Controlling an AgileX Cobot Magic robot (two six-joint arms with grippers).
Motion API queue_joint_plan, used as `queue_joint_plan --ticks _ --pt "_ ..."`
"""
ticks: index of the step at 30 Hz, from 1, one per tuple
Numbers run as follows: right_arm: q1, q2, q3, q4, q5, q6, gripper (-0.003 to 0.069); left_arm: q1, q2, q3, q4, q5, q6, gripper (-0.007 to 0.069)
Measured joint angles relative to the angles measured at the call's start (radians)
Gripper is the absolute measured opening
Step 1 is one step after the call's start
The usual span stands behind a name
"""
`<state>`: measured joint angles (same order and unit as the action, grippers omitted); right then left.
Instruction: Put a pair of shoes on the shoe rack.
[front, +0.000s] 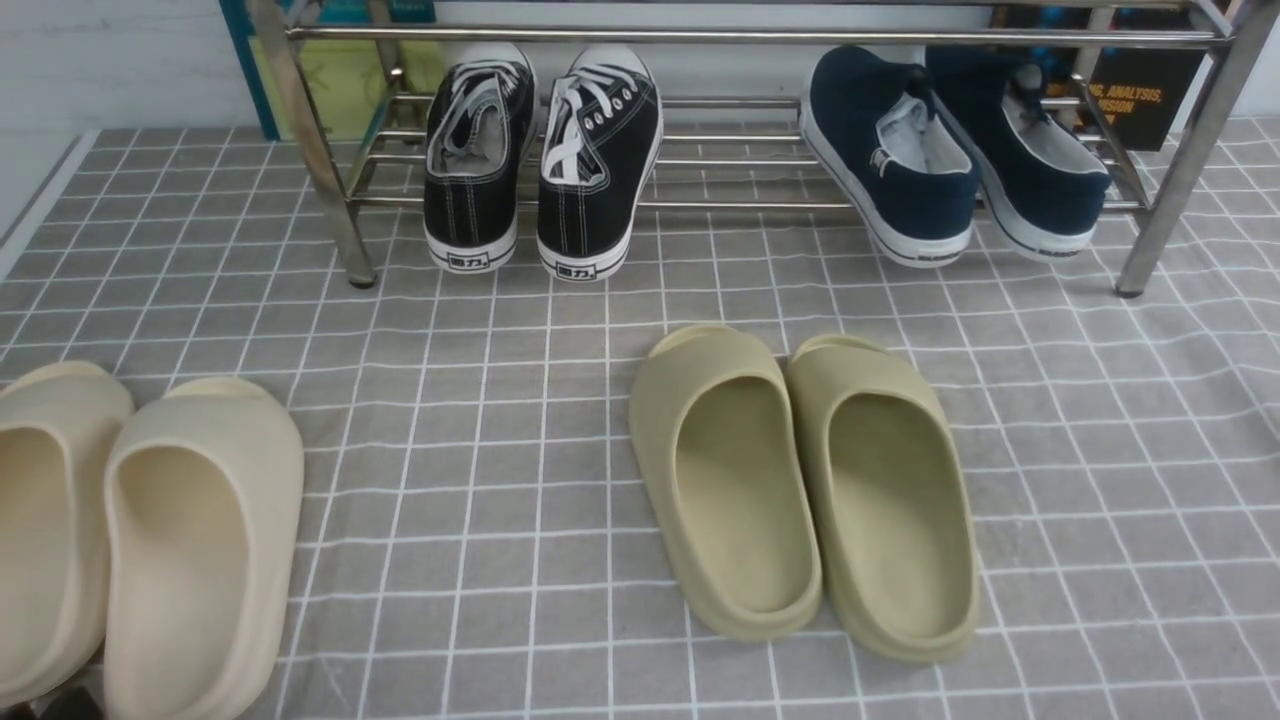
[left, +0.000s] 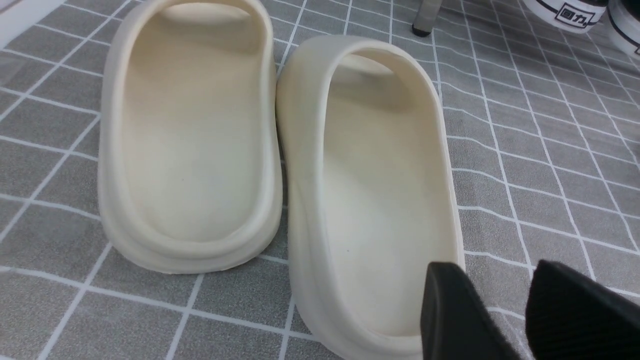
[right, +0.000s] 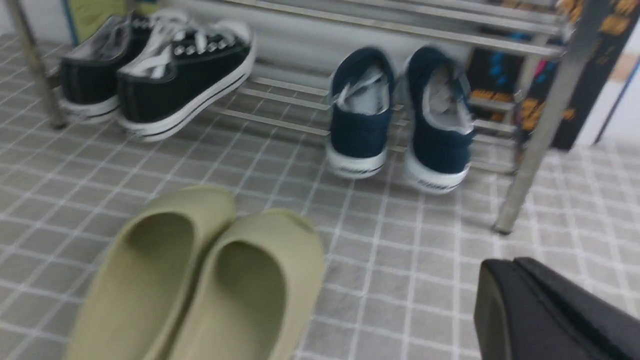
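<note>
Two dark navy slip-on shoes (front: 900, 160) (front: 1030, 160) with white soles rest on the low tubes at the right end of the steel shoe rack (front: 740, 205), heels towards me. They also show in the right wrist view (right: 359, 117) (right: 440, 125). Only the tips of my left gripper show in the front view, at the bottom left corner. My left gripper (left: 492, 272) is open and empty, hovering by the heel of a cream slipper (left: 375, 200). My right gripper (right: 507, 265) is shut on nothing, above the tiled cloth, well short of the navy shoes.
Black lace-up sneakers (front: 540, 160) sit on the rack's left part. Olive slippers (front: 800, 480) lie mid-floor, cream slippers (front: 140, 530) at the front left. Rack legs (front: 1165, 200) (front: 330, 200) stand on the grey checked cloth (front: 480, 400). Books lean behind the rack.
</note>
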<state>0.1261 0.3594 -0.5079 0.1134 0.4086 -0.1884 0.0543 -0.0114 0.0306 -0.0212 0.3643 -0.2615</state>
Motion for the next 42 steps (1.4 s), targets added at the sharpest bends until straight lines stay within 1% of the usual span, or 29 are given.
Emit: queue_joint_plan --ticks 3,4,6,10,12,13,15,19,26,42 --pt "-0.052 -0.088 0.153 -0.094 -0.087 0.026 0.0001 0.0 0.0 0.0 0.0 0.0 0.0 0.0238" --pt "-0.072 -0.108 0.179 -0.113 -0.093 0.049 0.0001 0.0 0.0 0.0 0.0 0.0 0.0 0.0238" --pt "-0.127 -0.182 0.27 -0.161 -0.097 0.136 0.0001 0.0 0.0 0.0 0.0 0.0 0.0 0.0238" --pt "-0.202 -0.314 0.411 -0.201 -0.097 0.272 0.0001 0.0 0.0 0.0 0.0 0.0 0.0 0.0238" --pt "-0.214 -0.341 0.446 -0.202 -0.097 0.291 0.0001 0.0 0.0 0.0 0.0 0.0 0.0 0.0238" --pt "-0.222 -0.362 0.498 -0.205 -0.105 0.306 0.0001 0.0 0.0 0.0 0.0 0.0 0.0 0.0238" --pt "-0.223 -0.369 0.531 -0.205 -0.083 0.32 0.0001 0.0 0.0 0.0 0.0 0.0 0.0 0.0238" --pt "-0.22 -0.369 0.53 -0.205 -0.05 0.329 0.0001 0.0 0.0 0.0 0.001 0.0 0.0 0.0238" --pt "-0.16 -0.369 0.527 -0.215 -0.034 0.333 -0.0004 0.0 0.0 0.0 0.0 0.0 0.0 0.0238" --pt "-0.156 -0.369 0.526 -0.223 -0.031 0.334 -0.0001 0.0 0.0 0.0 0.0 0.0 0.0 0.0238"
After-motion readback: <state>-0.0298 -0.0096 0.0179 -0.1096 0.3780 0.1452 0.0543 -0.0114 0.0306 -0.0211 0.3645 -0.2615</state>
